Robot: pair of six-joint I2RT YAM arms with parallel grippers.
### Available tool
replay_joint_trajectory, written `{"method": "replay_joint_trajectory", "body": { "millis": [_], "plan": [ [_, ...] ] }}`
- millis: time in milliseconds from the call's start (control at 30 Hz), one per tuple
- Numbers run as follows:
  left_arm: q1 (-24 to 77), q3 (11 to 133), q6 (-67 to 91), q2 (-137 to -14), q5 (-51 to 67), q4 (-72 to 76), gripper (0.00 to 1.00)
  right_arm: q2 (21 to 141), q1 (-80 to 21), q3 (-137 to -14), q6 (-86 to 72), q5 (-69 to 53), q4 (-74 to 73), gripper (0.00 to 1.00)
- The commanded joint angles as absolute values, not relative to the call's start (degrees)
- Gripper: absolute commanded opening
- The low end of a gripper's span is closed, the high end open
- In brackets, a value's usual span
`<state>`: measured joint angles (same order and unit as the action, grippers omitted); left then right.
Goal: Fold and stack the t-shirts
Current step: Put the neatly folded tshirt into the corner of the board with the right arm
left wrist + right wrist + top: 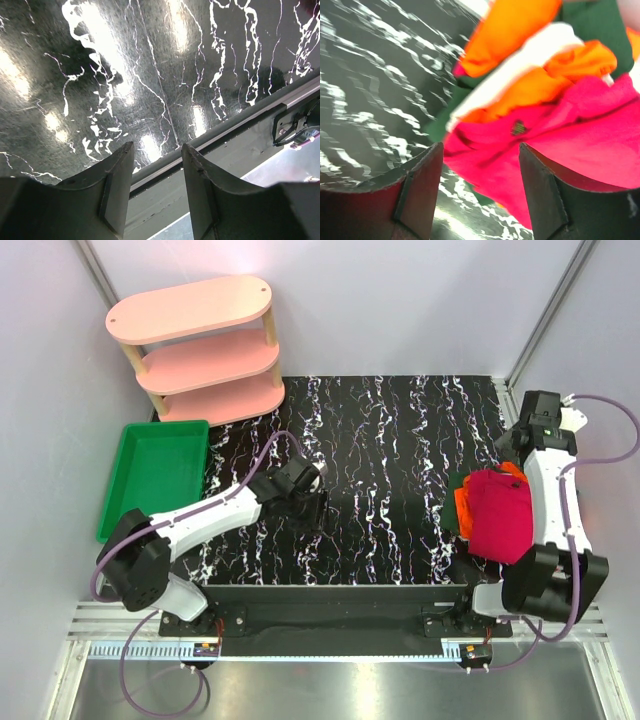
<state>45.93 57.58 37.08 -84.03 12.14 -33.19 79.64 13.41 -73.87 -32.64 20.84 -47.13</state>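
Note:
The t-shirts lie in one pile at the table's right edge. A crimson t-shirt [500, 515] [580, 145] is on top. An orange t-shirt [463, 502] [520, 25] with a white strip sticks out beneath it, and under both lies a dark green t-shirt [595, 22]. My right gripper [481, 146] hangs well above the crimson cloth's edge, open, with nothing pinched between its fingers. In the top view my right arm stands along the pile's right side. My left gripper [315, 502] [158, 145] is open and empty, low over the black marbled table left of centre.
A green plastic tray [160, 475] sits at the left edge, with a pink three-level shelf [200, 340] behind it. The table's near metal rail [240, 125] runs just beyond my left fingers. Both arm bases stand at the near edge.

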Motion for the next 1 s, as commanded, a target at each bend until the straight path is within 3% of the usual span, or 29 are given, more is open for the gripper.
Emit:
{"method": "replay_joint_trajectory", "body": {
  "millis": [0, 267, 433, 733, 967],
  "plan": [
    [47.02, 57.13, 38.32, -82.62, 10.90, -31.55, 0.48, 74.11, 10.99, -75.59, -30.59, 21.80, -45.00, 0.71],
    [47.99, 55.55, 39.20, -80.60, 6.60, -31.55, 0.49, 63.65, 4.85, -71.81, -25.93, 10.85, -41.67, 0.75],
    [49.13, 53.88, 39.29, -76.03, 2.03, -31.90, 0.51, 54.42, -3.68, -63.75, -23.56, 5.01, -37.19, 0.88],
    [51.77, 54.75, 39.11, -72.43, -12.91, -39.37, 0.52, 49.13, -18.17, -52.75, -22.50, 13.87, -37.27, 0.98],
    [51.94, 57.39, 38.59, -71.72, -19.41, -43.24, 0.52, 65.53, -31.09, -59.75, -20.13, 29.60, -33.85, 0.98]
  ]
}}
